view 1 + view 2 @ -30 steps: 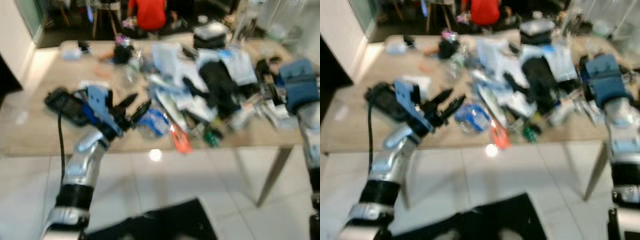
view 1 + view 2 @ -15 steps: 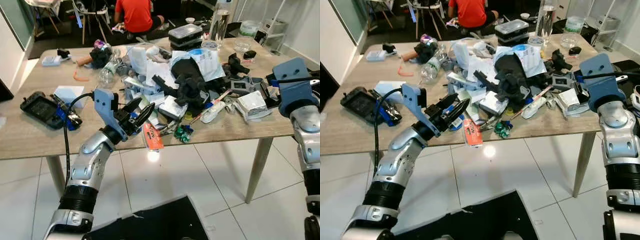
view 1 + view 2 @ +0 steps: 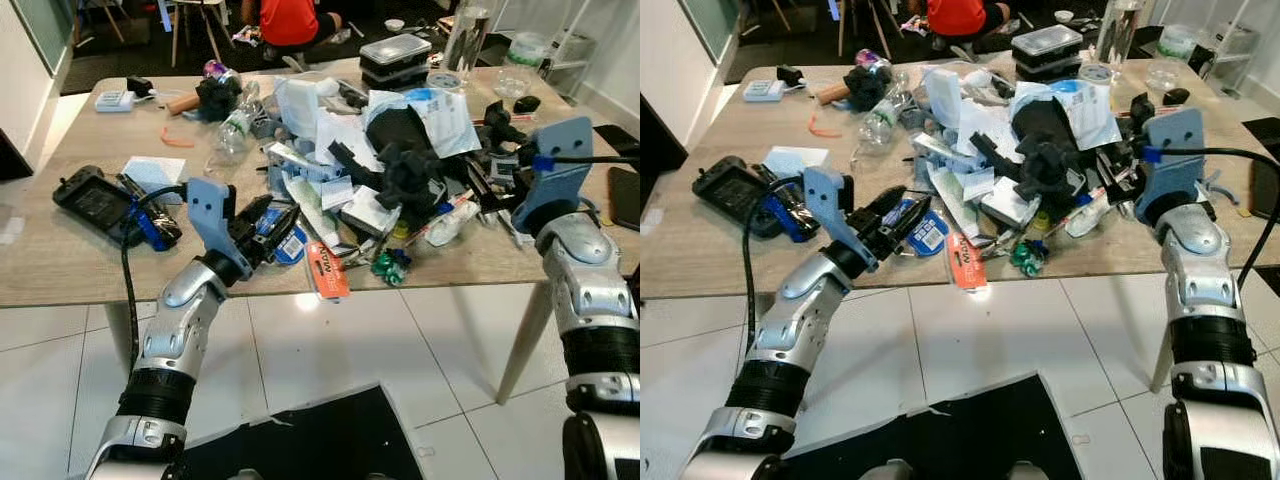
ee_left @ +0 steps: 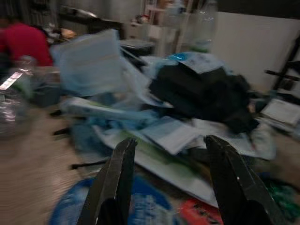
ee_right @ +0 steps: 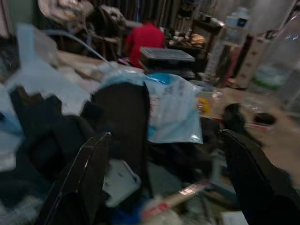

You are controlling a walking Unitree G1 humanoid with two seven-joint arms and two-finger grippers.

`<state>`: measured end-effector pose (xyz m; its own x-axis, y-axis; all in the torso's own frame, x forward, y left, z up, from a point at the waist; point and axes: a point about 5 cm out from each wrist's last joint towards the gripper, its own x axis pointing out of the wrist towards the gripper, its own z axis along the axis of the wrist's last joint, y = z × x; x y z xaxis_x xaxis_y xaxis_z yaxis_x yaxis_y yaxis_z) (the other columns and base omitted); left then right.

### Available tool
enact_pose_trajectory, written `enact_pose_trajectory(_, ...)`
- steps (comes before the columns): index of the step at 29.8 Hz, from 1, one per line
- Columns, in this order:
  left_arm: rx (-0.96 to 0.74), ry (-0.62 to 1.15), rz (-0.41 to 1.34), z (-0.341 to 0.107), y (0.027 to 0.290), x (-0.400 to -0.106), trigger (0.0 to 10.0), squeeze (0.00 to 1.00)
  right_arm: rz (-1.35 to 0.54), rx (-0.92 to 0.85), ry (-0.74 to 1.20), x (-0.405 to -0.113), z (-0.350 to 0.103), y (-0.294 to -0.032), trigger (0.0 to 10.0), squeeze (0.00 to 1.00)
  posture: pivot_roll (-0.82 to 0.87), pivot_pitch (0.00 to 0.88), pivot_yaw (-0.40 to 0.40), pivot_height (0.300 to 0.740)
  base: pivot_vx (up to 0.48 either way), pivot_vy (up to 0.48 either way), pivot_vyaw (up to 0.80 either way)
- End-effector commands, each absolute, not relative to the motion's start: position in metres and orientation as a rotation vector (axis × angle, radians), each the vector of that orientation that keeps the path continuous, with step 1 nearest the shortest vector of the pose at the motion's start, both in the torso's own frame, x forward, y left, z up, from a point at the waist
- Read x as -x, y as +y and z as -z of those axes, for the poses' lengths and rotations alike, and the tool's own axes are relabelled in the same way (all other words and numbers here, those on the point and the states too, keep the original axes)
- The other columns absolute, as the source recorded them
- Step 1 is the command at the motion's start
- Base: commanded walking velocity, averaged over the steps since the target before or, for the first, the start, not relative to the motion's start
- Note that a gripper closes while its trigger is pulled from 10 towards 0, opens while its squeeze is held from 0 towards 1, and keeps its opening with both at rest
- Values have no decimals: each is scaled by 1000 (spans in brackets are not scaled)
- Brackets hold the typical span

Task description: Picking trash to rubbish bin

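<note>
Left eye view: left hand (image 3: 268, 226), fingers apart, reaches over blue wrapper (image 3: 290, 243) on table (image 3: 60, 270).

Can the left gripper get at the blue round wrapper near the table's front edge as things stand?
Probably yes. The left gripper is open and already over the blue round wrapper, with nothing between them. The orange packet lies just beside it and the trash pile crowds the far side.

trash pile (image 3: 380, 170) blocks table (image 3: 60, 270) ctr
</note>
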<state>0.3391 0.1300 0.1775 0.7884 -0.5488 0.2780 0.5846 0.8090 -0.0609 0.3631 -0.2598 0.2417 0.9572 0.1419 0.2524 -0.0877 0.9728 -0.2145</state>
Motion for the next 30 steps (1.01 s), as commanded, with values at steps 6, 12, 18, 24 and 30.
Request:
enact_pose_trajectory(6,93,-275,509,-182,150,-338,10000,0,-192,97,-316,-369,-244,-252,10000,0,21,165,61,740,0,0,0)
enact_pose_trajectory(12,66,-278,508,-183,153,-333,10000,0,-250,80,-352,-373,-248,-245,10000,169,30,175,62,740,0,0,0)
enact_pose_trajectory(18,13,-291,531,-190,148,-324,10000,0,-285,111,-354,-379,-254,-235,10000,1000,62,235,75,740,0,0,0)
enact_pose_trajectory(24,-3,-300,537,-197,149,-318,10000,0,-299,206,-328,-386,-259,-231,10000,0,71,278,81,740,0,0,0)
enact_pose_trajectory(30,-4,-303,544,-203,147,-311,10000,0,-371,229,-343,-392,-273,-222,10000,0,75,318,82,740,0,0,0)
